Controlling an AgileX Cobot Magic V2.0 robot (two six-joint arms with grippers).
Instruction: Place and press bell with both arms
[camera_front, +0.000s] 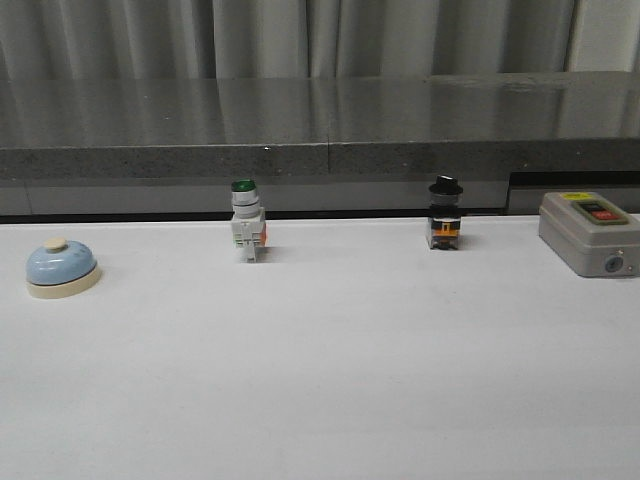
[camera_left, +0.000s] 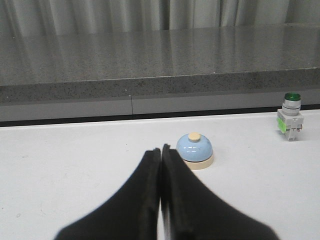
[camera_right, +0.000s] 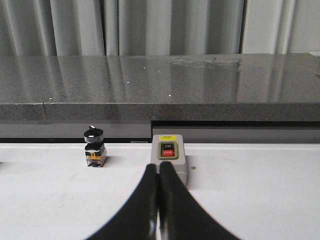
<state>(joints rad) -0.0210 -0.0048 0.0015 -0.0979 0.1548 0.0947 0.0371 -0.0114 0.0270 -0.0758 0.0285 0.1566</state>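
While bell (camera_front: 61, 267) sits near table's (camera_front: 330, 380) left edge, left gripper (camera_left: 161, 151) and right gripper (camera_right: 158, 167) pressed closed, empty.

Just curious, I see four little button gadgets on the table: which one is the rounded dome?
The light-blue bell, far left. It is a low dome on a cream base; the other three are blocky.
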